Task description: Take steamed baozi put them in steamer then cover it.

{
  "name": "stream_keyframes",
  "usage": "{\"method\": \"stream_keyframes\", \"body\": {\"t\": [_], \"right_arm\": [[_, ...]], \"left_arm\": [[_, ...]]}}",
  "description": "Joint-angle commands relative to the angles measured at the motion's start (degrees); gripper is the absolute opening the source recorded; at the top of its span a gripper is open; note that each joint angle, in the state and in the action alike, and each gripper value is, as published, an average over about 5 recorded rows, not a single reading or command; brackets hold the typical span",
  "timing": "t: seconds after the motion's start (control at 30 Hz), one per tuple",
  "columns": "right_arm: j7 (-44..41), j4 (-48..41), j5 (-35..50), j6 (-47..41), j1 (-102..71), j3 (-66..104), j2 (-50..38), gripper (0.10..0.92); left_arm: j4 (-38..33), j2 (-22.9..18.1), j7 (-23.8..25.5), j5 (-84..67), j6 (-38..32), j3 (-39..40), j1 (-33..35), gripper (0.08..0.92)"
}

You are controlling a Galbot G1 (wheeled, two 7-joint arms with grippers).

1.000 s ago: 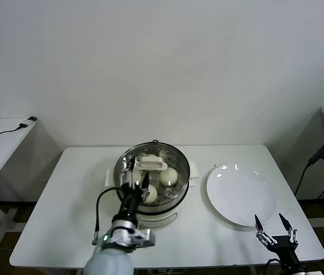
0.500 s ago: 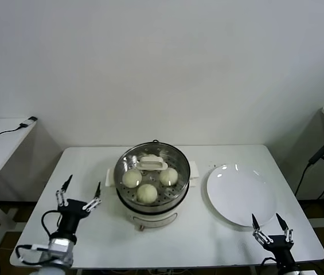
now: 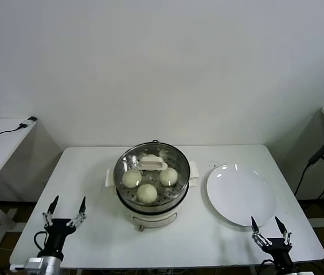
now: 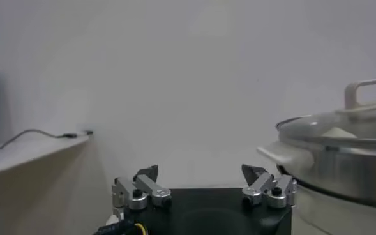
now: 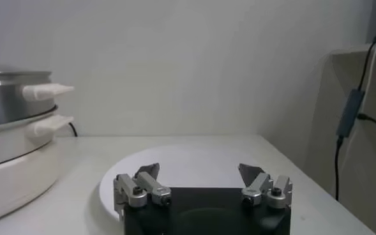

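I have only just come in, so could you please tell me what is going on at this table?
Nothing is being handled right now. The shiny round steel steamer sits mid-table with its clear glass cover on and three cream-white baozi visible through it. The flat white plate beside it is bare. The left tool and right tool hang open and empty at the table's near edge, one on each side.

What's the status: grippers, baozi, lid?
Left gripper, right gripper open, empty, at table's near edge. Three baozi visible in steamer, lid on. Nothing obstructing.
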Motion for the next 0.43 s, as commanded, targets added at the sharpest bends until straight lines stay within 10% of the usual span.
{"method": "stream_keyframes", "body": {"t": [0.03,0.43], "right_arm": [[-0.13,-0.38,0.18,-0.12,0.04,-0.19,-0.01,0.823],[-0.61,-0.31,0.08,-0.25,0.20,-0.22,-0.01,0.823]], "left_arm": [[3.55,0.53,0.98,-6.99,-4.32,-0.71,1.44,0.823],[3.72,0.42,1.25,-6.32,-4.52,-0.29,1.79,0.823]]}}
